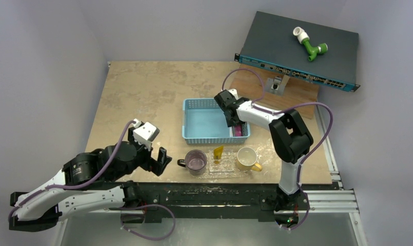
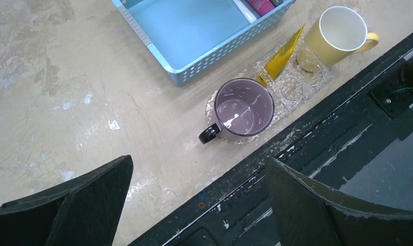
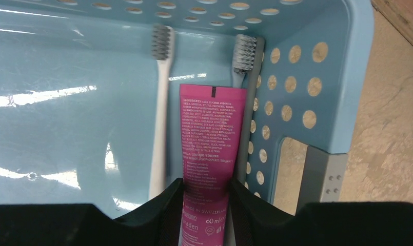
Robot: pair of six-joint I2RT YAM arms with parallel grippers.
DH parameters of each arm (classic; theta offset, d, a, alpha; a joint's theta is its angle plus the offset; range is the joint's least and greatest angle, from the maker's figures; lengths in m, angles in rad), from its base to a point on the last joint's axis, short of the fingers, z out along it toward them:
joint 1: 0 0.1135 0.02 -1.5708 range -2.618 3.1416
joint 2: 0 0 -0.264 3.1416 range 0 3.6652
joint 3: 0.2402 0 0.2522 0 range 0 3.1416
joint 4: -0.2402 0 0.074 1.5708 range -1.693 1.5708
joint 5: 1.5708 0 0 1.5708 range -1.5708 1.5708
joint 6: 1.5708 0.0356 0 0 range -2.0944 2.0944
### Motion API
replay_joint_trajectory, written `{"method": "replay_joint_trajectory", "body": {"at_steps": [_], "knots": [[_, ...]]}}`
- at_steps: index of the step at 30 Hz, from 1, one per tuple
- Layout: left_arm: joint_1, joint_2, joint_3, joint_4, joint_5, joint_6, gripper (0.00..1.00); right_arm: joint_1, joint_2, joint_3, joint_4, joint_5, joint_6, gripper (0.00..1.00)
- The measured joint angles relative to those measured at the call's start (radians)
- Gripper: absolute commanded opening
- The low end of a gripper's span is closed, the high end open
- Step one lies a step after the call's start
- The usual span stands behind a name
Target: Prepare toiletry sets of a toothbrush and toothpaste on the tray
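Note:
My right gripper (image 1: pixel 232 119) reaches into the light-blue basket (image 1: pixel 190 106) and is part open around the pink toothpaste (image 3: pixel 211 134), one finger on each side of the tube (image 1: pixel 239 131). In the right wrist view the tube lies along the basket's right wall (image 3: pixel 348 77). A whitish toothbrush (image 3: pixel 160 107) lies left of the tube and a grey one (image 3: pixel 243 57) right of it. The yellow toothpaste (image 1: pixel 218 152) lies on the clear glittery tray (image 1: pixel 225 168) at the near edge. My left gripper (image 1: pixel 158 156) is open and empty, left of the tray (image 2: pixel 295 90).
A purple mug (image 1: pixel 196 161) stands on the tray's left end and a yellow mug (image 1: pixel 247 158) on its right end. A network switch (image 1: pixel 291 54) with a green pipe fitting (image 1: pixel 311 45) sits at the back right. The black rail (image 2: pixel 296 169) runs along the table's near edge.

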Motion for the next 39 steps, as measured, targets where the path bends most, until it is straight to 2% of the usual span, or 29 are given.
{"method": "replay_joint_trajectory", "body": {"at_steps": [6,9,33,37,39], "knots": [[0.0,-0.001,-0.008,-0.002,-0.001,0.0,1.0,0.0,0.01,0.002,0.0,0.0,0.0,0.36],[0.0,-0.001,-0.01,-0.004,-0.003,0.0,1.0,0.0,0.012,0.002,0.001,0.0,0.0,0.31],[0.0,0.006,-0.013,-0.011,-0.027,0.0,1.0,-0.006,0.004,-0.017,0.031,-0.053,-0.012,0.39],[0.0,0.01,-0.013,-0.012,-0.027,0.0,1.0,-0.005,0.004,-0.019,0.036,-0.081,-0.015,0.39],[0.0,0.012,-0.013,-0.012,-0.027,0.0,1.0,-0.005,0.004,-0.024,0.042,-0.086,-0.016,0.34]]}}
